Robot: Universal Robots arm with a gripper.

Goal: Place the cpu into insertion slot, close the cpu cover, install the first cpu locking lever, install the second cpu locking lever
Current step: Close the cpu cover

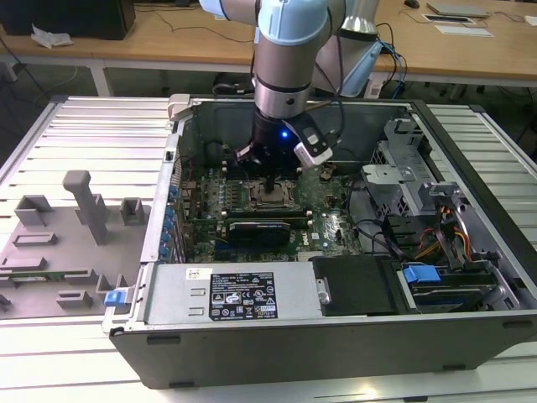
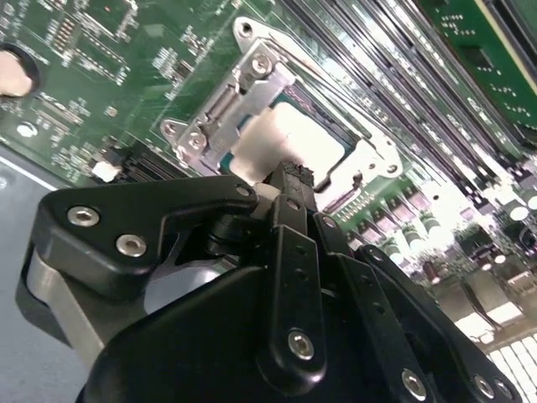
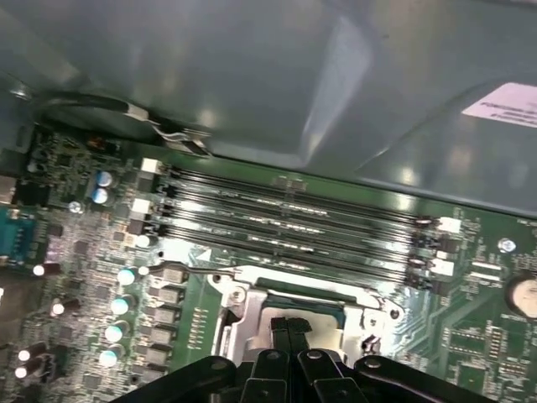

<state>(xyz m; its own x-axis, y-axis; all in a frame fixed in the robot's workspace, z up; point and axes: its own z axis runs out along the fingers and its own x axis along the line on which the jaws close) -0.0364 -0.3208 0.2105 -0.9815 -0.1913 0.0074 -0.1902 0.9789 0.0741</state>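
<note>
Inside an open grey computer case (image 1: 336, 344) on a slatted pale metal table (image 1: 84, 134), wooden desks (image 1: 168, 38) behind, the black gripper (image 2: 289, 178), fingers clenched together, meets the square silver-grey cpu (image 2: 306, 138) seated in its socket (image 2: 252, 71); the case's sticker (image 1: 243, 295) is illegible.

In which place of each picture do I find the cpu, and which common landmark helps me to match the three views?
Exterior view: the cpu lies on the motherboard, directly under the gripper.
Second wrist view: the cpu is the silver square just beyond the gripper.
First wrist view: the cpu lies between the gripper and the memory slots.
Shared landmark: the gripper, close over the cpu in every view.
</note>
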